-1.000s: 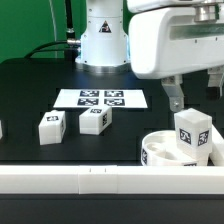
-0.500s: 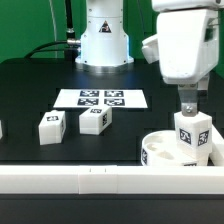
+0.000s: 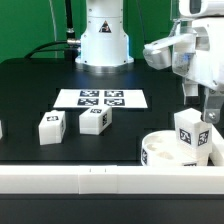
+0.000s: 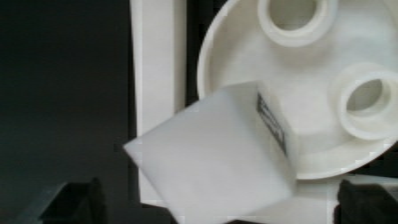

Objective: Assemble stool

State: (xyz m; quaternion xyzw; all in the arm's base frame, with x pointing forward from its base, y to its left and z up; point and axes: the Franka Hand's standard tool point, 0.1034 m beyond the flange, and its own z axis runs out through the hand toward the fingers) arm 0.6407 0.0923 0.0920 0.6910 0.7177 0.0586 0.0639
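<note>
The round white seat (image 3: 160, 153) lies at the front on the exterior view's right, against the rail. One white leg (image 3: 192, 133) with a marker tag stands on it. My gripper (image 3: 206, 112) hangs just above and slightly to the right of that leg. In the wrist view the leg (image 4: 217, 155) lies between my dark fingers (image 4: 79, 203), with a gap on each side, and the jaws are open around it. The seat (image 4: 249, 60) shows two round holes there. Two loose legs (image 3: 51, 128) (image 3: 95, 120) lie on the black table further left.
The marker board (image 3: 103, 98) lies flat behind the loose legs. A long white rail (image 3: 90, 180) runs along the table's front edge. The arm's white base (image 3: 103, 40) stands at the back. Another white part (image 3: 1, 128) shows at the left edge.
The hand has turned and shifted toward the exterior view's right above the standing leg. The jaws stayed open. The leg and seat have not moved.
</note>
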